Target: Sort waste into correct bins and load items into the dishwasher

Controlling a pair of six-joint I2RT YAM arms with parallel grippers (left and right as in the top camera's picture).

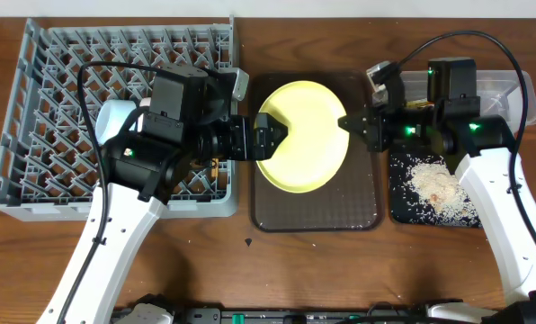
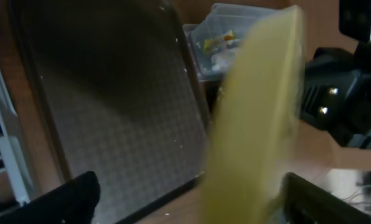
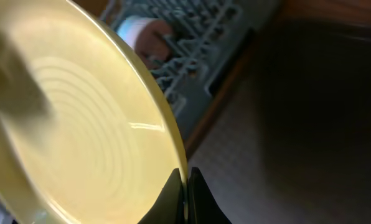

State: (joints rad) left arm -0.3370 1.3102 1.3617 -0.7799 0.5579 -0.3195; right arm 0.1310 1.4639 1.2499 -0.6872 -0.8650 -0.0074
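Note:
The round yellow plate (image 1: 302,135) hangs tilted on edge above the dark brown serving tray (image 1: 358,211). My right gripper (image 1: 347,123) is shut on the plate's right rim; the right wrist view shows its fingers (image 3: 187,190) pinching the rim (image 3: 79,124). My left gripper (image 1: 272,135) is open at the plate's left edge. In the left wrist view its fingers (image 2: 192,199) stand wide apart with the blurred plate (image 2: 254,124) between them, near the right finger. The grey dish rack (image 1: 61,99) stands at the left. The chopsticks are mostly hidden in the rack under my left arm.
The black tray (image 1: 403,209) at the right holds loose rice (image 1: 434,184). The clear tub (image 1: 506,85) stands behind it; the left wrist view shows the tub (image 2: 201,31) holding a green-and-yellow wrapper (image 2: 218,40) and something white. A pale bowl (image 1: 113,115) sits in the rack, partly under my left arm.

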